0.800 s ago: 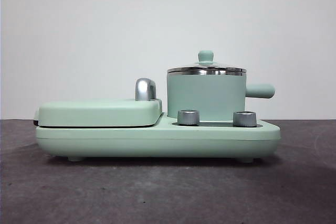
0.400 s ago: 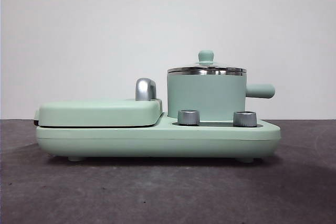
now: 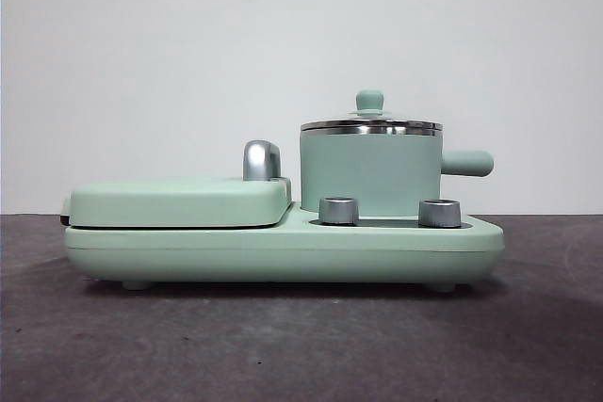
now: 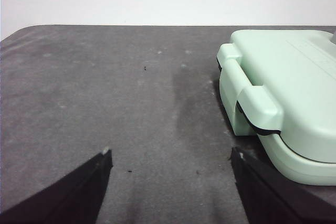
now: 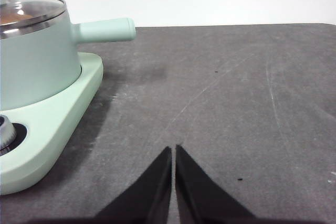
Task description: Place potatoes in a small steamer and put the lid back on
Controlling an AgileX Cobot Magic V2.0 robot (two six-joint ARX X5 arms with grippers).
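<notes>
Both of my grippers hang low over bare dark table [image 3: 301, 345] and hold nothing: my left gripper [image 4: 171, 157] has its jaws spread wide apart, while my right gripper [image 5: 173, 150] has its jaws pressed together, tip to tip. Neither shows in the front view. There, the small steamer [image 3: 370, 173] stands upright right of centre on the mint-green cooker base [image 3: 283, 253], its stubby handle [image 3: 467, 163] pointing to the right of the frame, and the lid [image 3: 370, 123] sits flat on its steel rim with the knob up. Two steel dials [image 3: 338, 210] sit on the base in front of the pot. Left of the pot lies the flat griddle cover [image 3: 179, 202], shut, with its chrome handle [image 3: 261, 160] standing beside the pot. Through the glass, upper left in my right wrist view, something orange-brown shows faintly; I cannot tell whether it is the potato.
</notes>
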